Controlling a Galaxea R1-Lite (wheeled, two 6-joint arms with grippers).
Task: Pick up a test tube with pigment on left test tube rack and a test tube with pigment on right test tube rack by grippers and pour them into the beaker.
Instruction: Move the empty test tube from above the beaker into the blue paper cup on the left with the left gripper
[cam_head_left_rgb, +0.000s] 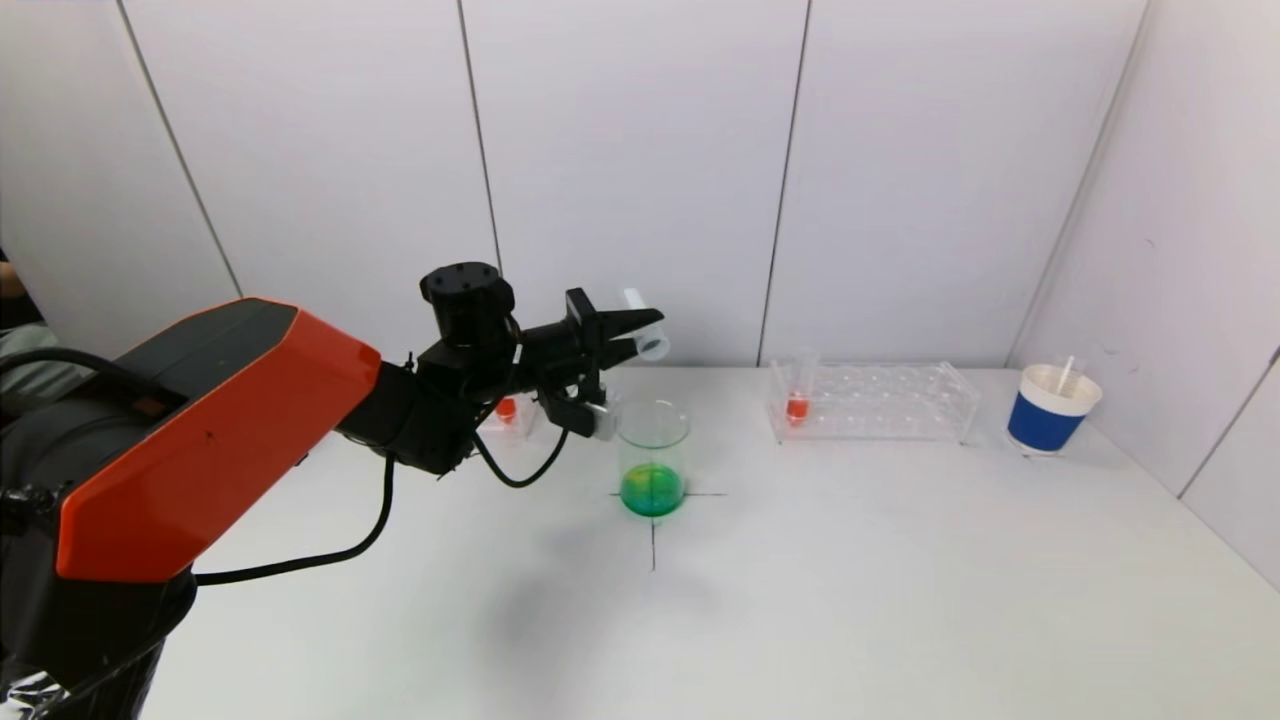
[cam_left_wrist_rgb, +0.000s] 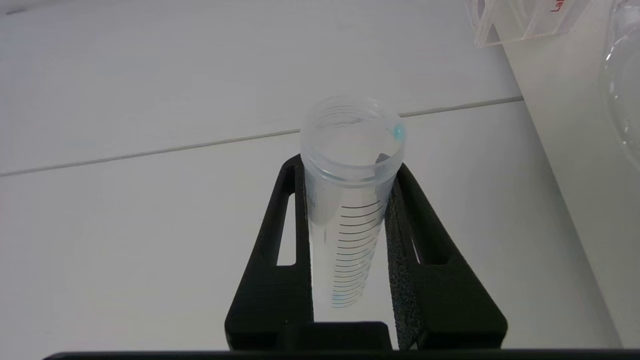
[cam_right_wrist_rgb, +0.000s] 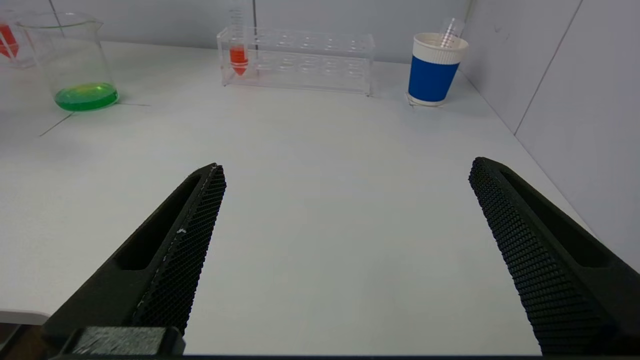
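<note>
Left gripper (cam_head_left_rgb: 640, 335): clamped on an emptied test tube (cam_head_left_rgb: 645, 338), raised above the beaker (cam_head_left_rgb: 653, 458) (green liquid inside) at table centre. Right gripper (cam_right_wrist_rgb: 345, 200): jaws wide apart, empty, near the table's front edge. Right rack (cam_head_left_rgb: 875, 402): rear edge, one orange-filled tube (cam_head_left_rgb: 798, 390).

red letters "la", cut off, on the clear rack (cam_left_wrist_rgb: 520, 22).
</note>
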